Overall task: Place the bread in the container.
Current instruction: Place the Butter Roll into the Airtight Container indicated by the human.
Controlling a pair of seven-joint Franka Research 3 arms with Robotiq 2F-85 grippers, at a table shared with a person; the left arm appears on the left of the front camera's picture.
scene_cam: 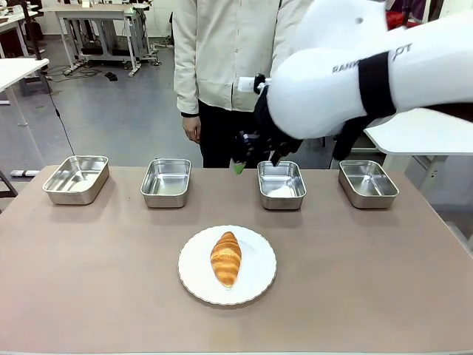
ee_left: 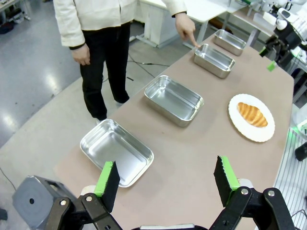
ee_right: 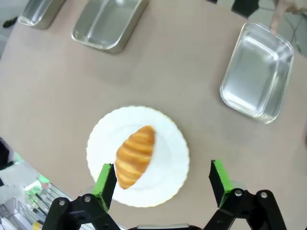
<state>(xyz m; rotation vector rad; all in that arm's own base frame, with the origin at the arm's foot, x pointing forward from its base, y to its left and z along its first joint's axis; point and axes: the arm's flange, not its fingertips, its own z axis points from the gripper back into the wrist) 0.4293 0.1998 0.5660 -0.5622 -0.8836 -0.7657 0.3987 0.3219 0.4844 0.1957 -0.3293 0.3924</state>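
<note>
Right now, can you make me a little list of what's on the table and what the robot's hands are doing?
Bread: golden-brown ridged croissant, lying on the round white scalloped plate
Trays: four shiny rectangular steel trays in a far row, looking empty
Person's hand: finger on the rim of the third tray from the robot's left
Left gripper: open, holding nothing
Right gripper: open, above the plate
</note>
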